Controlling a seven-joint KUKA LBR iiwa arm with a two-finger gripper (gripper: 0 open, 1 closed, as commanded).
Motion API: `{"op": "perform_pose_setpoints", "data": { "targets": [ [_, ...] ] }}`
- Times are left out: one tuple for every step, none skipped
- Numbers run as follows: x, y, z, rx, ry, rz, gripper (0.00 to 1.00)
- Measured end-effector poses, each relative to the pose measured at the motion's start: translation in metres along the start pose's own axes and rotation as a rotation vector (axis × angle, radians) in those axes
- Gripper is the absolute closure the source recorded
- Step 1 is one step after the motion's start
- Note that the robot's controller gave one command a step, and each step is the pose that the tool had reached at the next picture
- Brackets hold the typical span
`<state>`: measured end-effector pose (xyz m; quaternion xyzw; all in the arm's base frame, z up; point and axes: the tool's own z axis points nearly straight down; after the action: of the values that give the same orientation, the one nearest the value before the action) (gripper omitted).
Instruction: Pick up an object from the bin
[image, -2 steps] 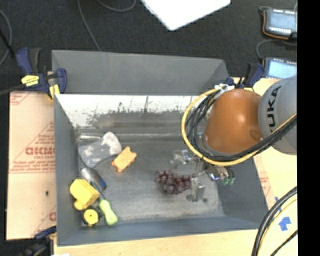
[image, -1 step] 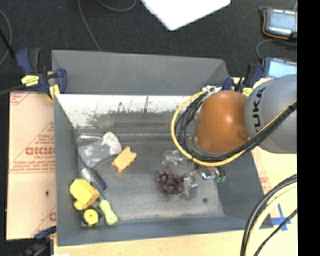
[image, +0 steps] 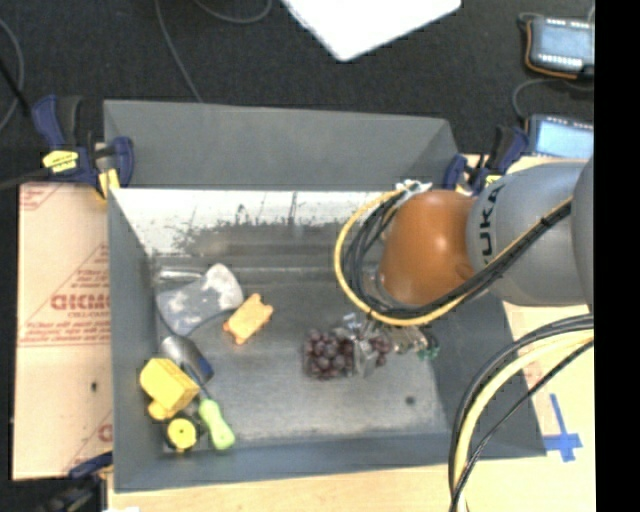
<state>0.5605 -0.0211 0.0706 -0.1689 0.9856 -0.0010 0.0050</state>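
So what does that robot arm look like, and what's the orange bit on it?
The arm is a thick, rounded, silver-grey tube with dark letters printed on it, partly hidden. Its wrist wears a smooth orange dome cover, ringed by looping black and pale yellow cables. Below it sits a small metallic gripper.

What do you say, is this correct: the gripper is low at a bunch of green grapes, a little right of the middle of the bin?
Not quite. The camera view shows the gripper low at a bunch of grapes, a little right of the middle of the bin, but the grapes are dark purple, not green.
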Motion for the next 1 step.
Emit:
{"op": "perform_pose_setpoints", "data": {
  "targets": [
    [0.0000,0.0000,0.0000,0.000,0.000,0.000,1.00]
  ]
}}
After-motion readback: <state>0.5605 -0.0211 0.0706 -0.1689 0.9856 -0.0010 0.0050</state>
